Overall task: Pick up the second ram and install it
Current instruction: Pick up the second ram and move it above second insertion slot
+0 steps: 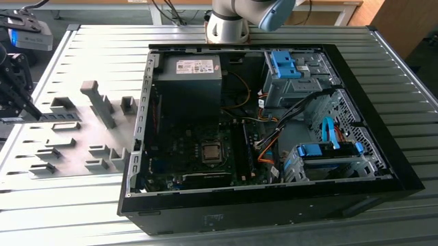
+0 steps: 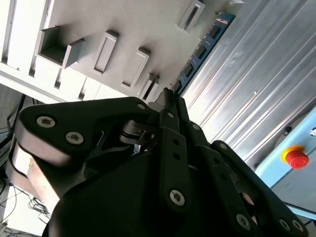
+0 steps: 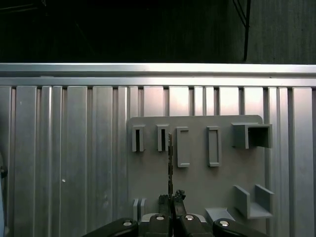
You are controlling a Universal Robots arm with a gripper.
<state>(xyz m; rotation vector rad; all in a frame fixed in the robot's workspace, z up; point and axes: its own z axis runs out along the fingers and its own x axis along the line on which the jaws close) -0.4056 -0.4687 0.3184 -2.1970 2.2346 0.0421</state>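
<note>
The second ram [image 1: 60, 117] juts level from the gripper [image 1: 27, 115] at the exterior view's left, above the grey holder plate [image 1: 77, 137]. In the second wrist view, the jaws are clenched on one end of it. In the first wrist view it stands edge-on, seemingly clear of the plate's slots.

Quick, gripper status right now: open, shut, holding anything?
The gripper is shut on the second ram.

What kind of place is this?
Probably a robot lab workbench: an open black computer case on a ribbed metal table, a red emergency-stop button, and a black gripper holding a blue memory stick.
</note>
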